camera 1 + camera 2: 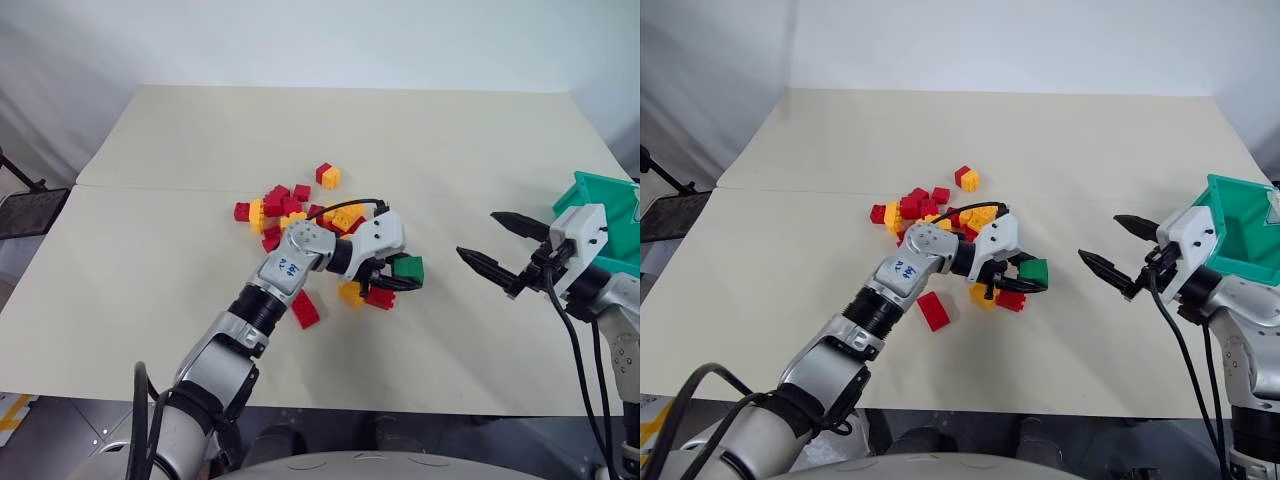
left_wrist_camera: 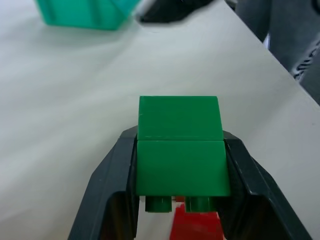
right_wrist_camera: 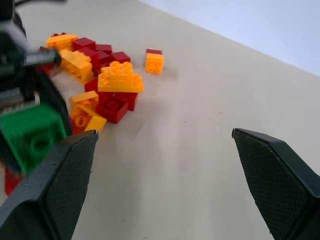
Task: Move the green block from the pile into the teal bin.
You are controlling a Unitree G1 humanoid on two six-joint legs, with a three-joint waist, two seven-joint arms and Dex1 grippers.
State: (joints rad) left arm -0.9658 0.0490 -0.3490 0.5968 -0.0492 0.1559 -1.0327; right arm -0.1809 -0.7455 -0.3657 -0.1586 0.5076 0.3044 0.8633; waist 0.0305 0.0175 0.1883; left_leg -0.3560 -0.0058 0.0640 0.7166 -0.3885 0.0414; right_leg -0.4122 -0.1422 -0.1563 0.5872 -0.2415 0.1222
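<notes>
— What sits closest?
— The left gripper (image 1: 400, 272), jaws clenched on the green block (image 1: 408, 268), held off the tabletop (image 1: 150, 300) beside the pile (image 1: 300, 210).
— The rest, big to small?
— The teal bin (image 1: 610, 205) at the tabletop's right edge; before it, the right gripper (image 1: 500, 245), jaws spread wide, grasping nothing.

The green block (image 1: 407, 268) is a small dark-green studded brick, lifted off the table just right of frame centre, tilted with its studs facing sideways toward the arm. The pile (image 1: 300, 212) is a loose scatter of red and yellow-orange studded bricks near frame centre, with 1 red-and-yellow pair lying apart above it. The teal bin (image 1: 1246, 226), open-topped with slanted walls, sits at the right edge.
</notes>
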